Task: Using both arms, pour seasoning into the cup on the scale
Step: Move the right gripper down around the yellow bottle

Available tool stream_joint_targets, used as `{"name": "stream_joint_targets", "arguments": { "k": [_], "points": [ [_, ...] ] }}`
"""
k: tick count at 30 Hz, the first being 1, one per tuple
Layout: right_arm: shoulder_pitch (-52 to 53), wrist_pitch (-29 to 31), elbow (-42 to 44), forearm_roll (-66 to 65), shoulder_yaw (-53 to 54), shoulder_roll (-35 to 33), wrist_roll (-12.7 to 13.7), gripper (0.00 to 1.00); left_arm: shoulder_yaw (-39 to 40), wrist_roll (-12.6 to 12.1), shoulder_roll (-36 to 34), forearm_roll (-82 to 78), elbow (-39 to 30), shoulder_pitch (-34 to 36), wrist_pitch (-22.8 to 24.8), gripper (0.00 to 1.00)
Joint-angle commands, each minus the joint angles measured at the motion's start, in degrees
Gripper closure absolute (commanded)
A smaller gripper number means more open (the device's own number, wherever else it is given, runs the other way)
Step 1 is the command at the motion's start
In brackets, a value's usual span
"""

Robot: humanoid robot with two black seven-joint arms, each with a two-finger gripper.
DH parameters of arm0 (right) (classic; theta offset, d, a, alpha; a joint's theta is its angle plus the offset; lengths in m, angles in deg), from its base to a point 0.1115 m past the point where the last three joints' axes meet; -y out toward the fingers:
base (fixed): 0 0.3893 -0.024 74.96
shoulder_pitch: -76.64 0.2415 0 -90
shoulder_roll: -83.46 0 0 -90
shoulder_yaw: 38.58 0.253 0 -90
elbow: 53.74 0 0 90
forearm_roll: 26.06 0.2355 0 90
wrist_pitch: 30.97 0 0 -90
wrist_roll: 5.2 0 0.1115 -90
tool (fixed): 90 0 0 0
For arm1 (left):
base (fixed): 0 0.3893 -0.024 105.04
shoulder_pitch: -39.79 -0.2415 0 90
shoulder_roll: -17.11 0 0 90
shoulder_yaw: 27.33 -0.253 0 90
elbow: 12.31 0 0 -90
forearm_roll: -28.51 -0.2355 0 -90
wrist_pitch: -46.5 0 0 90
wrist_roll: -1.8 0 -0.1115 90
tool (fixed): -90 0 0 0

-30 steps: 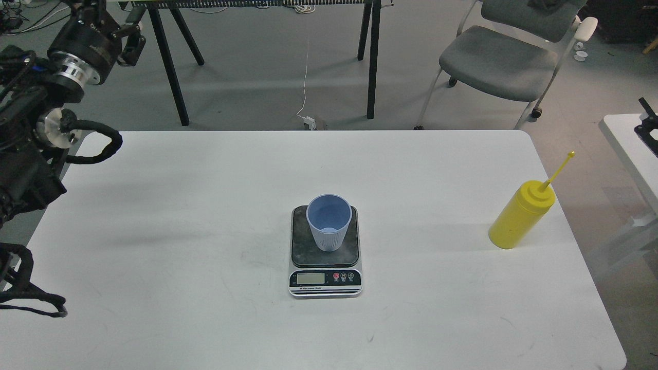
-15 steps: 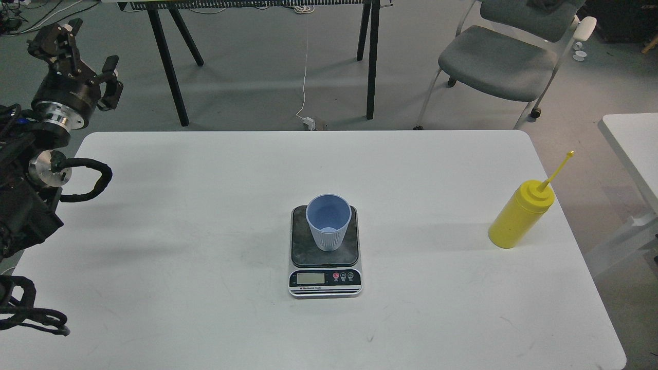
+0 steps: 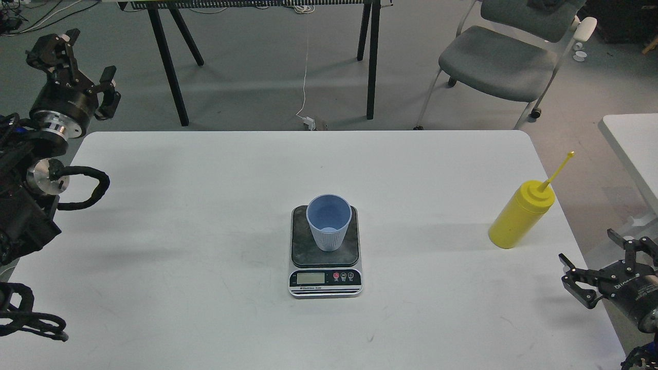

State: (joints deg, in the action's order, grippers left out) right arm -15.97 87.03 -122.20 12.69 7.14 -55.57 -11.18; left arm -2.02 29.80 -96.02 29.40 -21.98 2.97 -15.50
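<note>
The light-blue ribbed cup [image 3: 329,221] stands upright on the dark platform of the scale [image 3: 325,277] at the table's middle; it looks empty. The yellow squeeze bottle [image 3: 520,216] stands upright near the table's right edge, its thin cap stick pointing up and right. My left gripper [image 3: 77,59] is open and empty, raised beyond the table's far left corner. My right gripper [image 3: 596,267] is open and empty at the table's right front edge, below and right of the bottle.
The white table [image 3: 205,205] carries only the scale and bottle. A grey chair [image 3: 504,56] and black trestle legs [image 3: 169,61] stand behind it. A second white table [image 3: 632,144] is at the right edge.
My right gripper has come into view at the lower right. My left gripper has swung down and left from the top edge and settled. Cup, scale and bottle have not moved.
</note>
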Motion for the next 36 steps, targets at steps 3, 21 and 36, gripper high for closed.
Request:
{"name": "stream_joint_targets", "arguments": {
  "k": [3,21,36],
  "points": [
    [0.67,0.00,0.51,-2.88,1.57,3.67,0.00,0.01,0.00,0.00,-0.42,-0.01,0.01,-0.36,0.00,0.14],
    [4.01,0.00,3.84,-9.39,7.46,14.22,-0.09,0.01,-0.17,0.00,-0.51,-0.63,-0.08,-0.98,0.00,0.14],
    [10.24,0.00,14.30,-13.78,8.69,23.09,-0.70,0.01,-0.61,0.00,-0.42,-2.39,-0.43,-2.21,0.00,0.13]
  ]
}}
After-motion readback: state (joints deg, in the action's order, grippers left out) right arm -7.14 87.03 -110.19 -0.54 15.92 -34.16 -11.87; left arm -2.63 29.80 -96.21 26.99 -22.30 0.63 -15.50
